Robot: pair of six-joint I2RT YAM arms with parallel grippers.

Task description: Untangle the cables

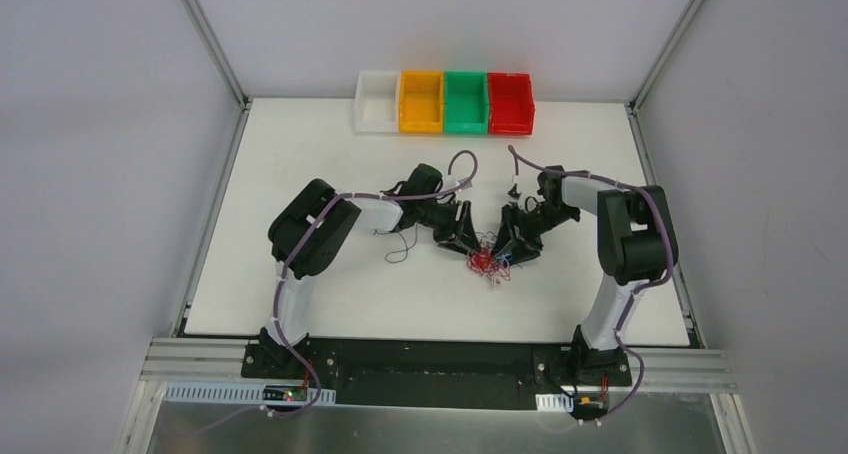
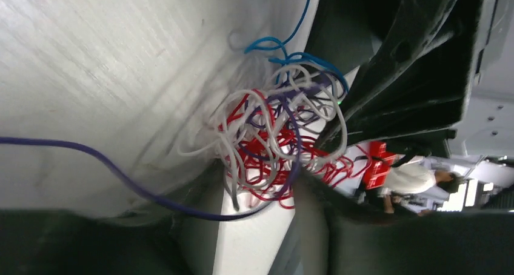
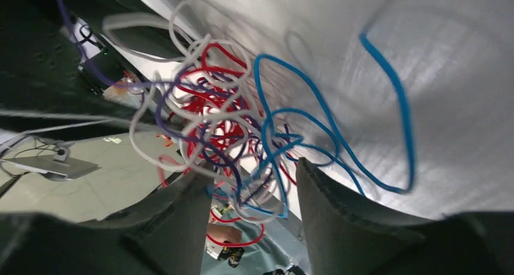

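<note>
The cables (image 1: 488,261) lie in one knot of thin red, white, blue and purple wires mid-table, between both grippers. My left gripper (image 1: 466,236) touches the knot's left side and my right gripper (image 1: 514,246) its right side. In the left wrist view the cables (image 2: 273,142) hang at the fingertips of the left gripper (image 2: 257,184), which is open, with a purple strand crossing the gap. In the right wrist view, blue and white loops of the cables (image 3: 242,129) dangle between the fingers (image 3: 339,220) of the open right gripper (image 3: 248,178).
Four bins stand in a row at the table's far edge: white (image 1: 377,101), orange (image 1: 421,102), green (image 1: 465,102) and red (image 1: 510,102). A loose purple strand of the cables lies left of the left gripper. Grey walls enclose the table on three sides.
</note>
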